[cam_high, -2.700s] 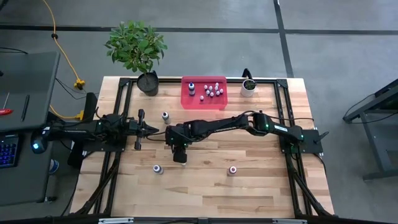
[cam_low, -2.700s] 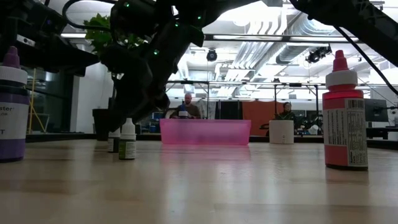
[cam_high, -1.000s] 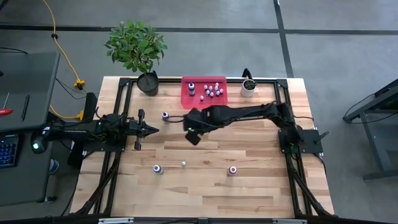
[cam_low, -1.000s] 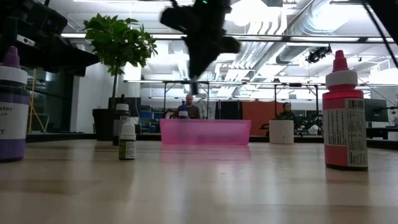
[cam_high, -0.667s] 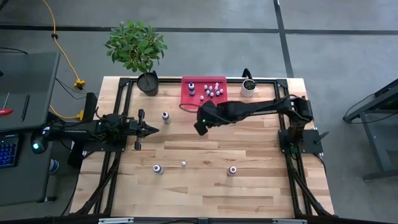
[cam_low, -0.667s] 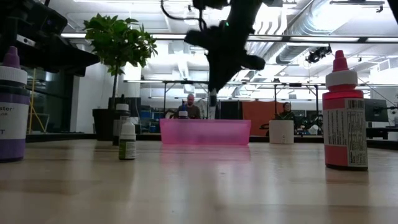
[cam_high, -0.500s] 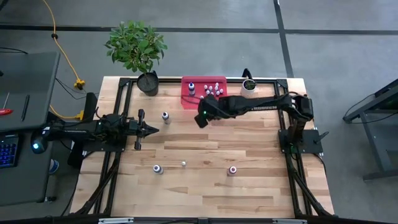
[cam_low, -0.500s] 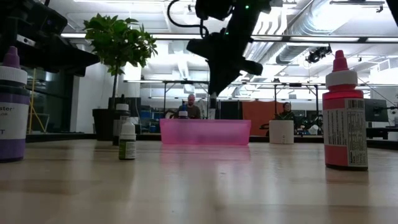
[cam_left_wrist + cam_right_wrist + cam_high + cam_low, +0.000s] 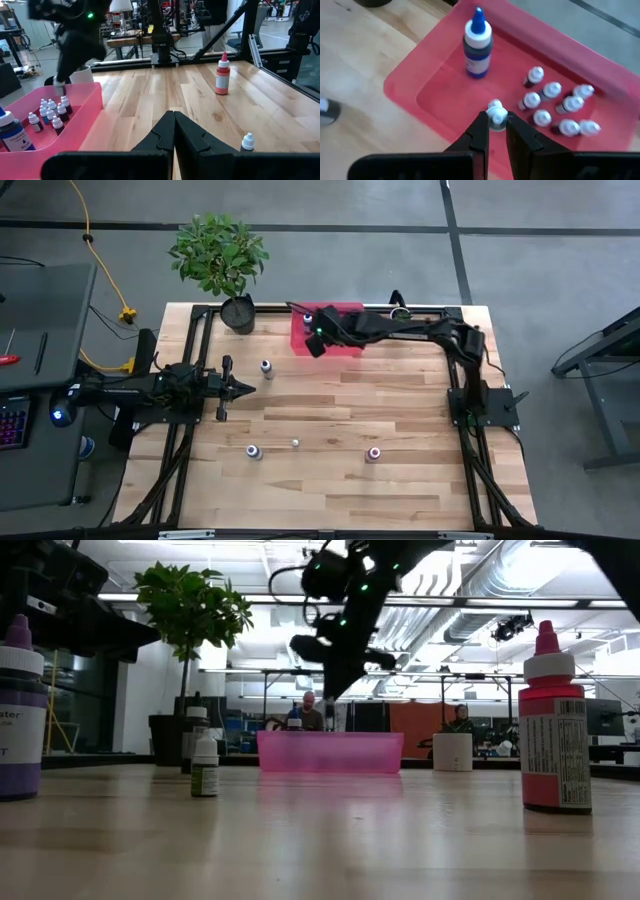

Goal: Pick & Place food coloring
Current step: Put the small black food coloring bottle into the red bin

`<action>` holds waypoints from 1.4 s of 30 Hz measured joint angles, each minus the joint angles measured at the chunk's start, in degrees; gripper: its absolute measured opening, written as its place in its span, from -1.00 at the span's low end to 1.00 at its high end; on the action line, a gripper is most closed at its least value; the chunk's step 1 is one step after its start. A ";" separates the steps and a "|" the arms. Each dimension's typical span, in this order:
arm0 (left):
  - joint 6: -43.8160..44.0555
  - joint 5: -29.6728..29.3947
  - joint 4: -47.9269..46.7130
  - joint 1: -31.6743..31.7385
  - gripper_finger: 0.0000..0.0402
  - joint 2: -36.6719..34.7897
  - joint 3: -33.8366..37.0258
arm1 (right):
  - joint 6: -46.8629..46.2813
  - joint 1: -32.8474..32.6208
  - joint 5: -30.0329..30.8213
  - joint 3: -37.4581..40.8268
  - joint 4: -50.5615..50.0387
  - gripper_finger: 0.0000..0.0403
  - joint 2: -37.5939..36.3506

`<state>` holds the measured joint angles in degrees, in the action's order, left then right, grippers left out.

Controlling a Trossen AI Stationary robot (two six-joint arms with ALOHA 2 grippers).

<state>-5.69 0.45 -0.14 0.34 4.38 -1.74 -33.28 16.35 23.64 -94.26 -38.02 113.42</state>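
Your right tool [image 9: 494,121] hangs over the pink tray [image 9: 435,90], pinching a tiny white-capped bottle [image 9: 495,113] by its cap, beside the blue bottle [image 9: 477,45] and the white cluster [image 9: 560,107] inside. Your left tool [image 9: 174,131], pressed shut, waits well clear of the tray.

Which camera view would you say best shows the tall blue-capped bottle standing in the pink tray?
The right wrist view: the tall blue-capped bottle stands whole and close inside the pink tray. The left wrist view cuts it off at the edge, the high view shows a speck, and in the low view I cannot pick it out.
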 joint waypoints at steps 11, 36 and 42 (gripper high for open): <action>0.02 0.00 -0.02 0.02 -1.00 0.00 0.00 | 2.26 5.19 -2.78 -4.26 2.32 -0.83 6.28; 0.01 0.00 -0.01 0.00 -1.00 -0.01 0.00 | 2.91 8.74 -6.30 -4.20 5.88 -0.83 11.00; 0.01 0.00 -0.02 0.00 -1.00 -0.01 0.00 | 2.85 9.27 -7.58 -4.22 6.33 -0.83 12.05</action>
<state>-5.68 0.45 -0.16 0.34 4.37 -1.74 -30.44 25.63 16.05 -98.48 -31.69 125.47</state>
